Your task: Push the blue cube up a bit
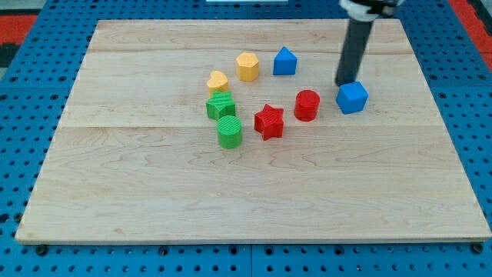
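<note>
The tool here is a plain dark rod w/ no jaws, so nothing is held and no opening can be spoken of; my tip [345, 82] is seen just above and slightly left of the blue cube [352, 98], touching it or very nearly so, which cannot be settled from this angle. The blue cube is found on the counter [154, 200] at the view's right, roughly mid-height. Since the tip is placed on the cube's upper side, the upward push is judged not yet set up: the rod would have to be brought round to the cube's bottom side first, then driven toward the view's top. Most of the task is therefore taken as left. Just left of the cube a red cylinder [307, 105] is seen, w/ a red star [269, 121] further left; neither is in the upward path. Up and to the left, well apart, a blue triangular block [284, 61] is seen, then a yellow hexagonal block [247, 66], a yellow heart [218, 81], a green star-shaped block [221, 105] and a green cylinder [229, 131]. The strip above the cube is judged free apart from the rod itself.
</note>
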Controlling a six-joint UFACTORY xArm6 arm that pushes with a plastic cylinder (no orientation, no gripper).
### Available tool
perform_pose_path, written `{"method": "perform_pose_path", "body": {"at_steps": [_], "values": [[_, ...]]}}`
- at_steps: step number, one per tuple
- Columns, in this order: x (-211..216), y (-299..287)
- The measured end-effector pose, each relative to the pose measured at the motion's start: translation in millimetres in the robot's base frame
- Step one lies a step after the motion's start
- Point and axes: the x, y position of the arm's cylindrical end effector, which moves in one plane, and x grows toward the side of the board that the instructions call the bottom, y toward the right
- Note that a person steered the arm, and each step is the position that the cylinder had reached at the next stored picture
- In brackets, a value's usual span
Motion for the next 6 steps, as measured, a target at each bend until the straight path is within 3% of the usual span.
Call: {"method": "perform_pose_path", "body": {"at_steps": [1, 2, 3, 4, 5, 6], "values": [[4.5, 59.3], [60.3, 73.3], [88.9, 22.7], [54.8, -44.4], [21.8, -29.0], [-5.7, 34.1]]}}
